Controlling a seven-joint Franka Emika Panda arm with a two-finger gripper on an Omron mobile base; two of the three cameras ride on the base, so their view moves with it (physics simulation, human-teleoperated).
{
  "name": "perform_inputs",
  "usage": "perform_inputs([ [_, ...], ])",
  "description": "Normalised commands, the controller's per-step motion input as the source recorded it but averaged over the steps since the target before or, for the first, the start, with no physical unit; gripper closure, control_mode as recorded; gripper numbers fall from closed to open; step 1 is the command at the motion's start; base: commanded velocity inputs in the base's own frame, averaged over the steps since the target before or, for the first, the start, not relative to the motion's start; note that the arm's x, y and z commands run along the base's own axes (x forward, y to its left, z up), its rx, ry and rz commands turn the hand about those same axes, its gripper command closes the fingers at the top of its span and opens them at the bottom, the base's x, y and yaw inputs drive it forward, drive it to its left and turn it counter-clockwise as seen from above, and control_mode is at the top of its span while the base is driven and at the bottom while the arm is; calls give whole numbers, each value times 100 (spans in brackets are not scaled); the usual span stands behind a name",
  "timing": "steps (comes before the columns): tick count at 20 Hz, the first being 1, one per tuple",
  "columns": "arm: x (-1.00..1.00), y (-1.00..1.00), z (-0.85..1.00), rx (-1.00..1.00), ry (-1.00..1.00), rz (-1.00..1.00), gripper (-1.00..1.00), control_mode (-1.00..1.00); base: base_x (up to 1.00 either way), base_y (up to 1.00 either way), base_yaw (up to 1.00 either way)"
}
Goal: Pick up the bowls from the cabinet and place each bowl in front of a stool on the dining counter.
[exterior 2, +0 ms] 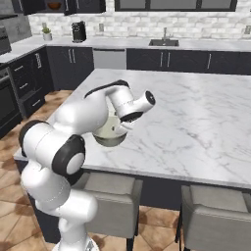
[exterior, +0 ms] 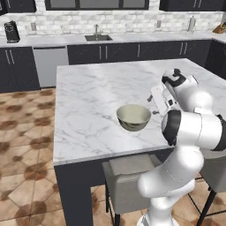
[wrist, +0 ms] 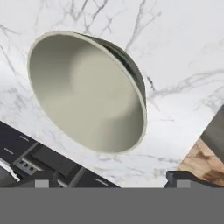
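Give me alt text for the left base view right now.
A pale greenish-grey bowl sits upright on the white marble dining counter near its front edge, above a grey stool. The open gripper is beside the bowl's rim.

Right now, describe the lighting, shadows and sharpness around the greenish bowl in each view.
Left base view: the bowl is evenly lit, its inside pale, with no visible shadow beneath it on the dining counter. Right base view: the arm partly hides the bowl; no glare on the marble. Hand view: the bowl looks stretched into an oval, shaded inside, edges crisp; the open claw is dark.
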Motion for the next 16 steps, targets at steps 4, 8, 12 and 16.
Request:
perform_inputs([
  [4,-45,0,96,0,6,0,-100,-100,0,0,0],
  [8,-71,0,100,0,3,0,-100,-100,0,0,0],
  [12,-84,0,98,0,0,0,-100,-100,0,0,0],
  [16,-84,0,82,0,0,0,-100,-100,0,0,0],
])
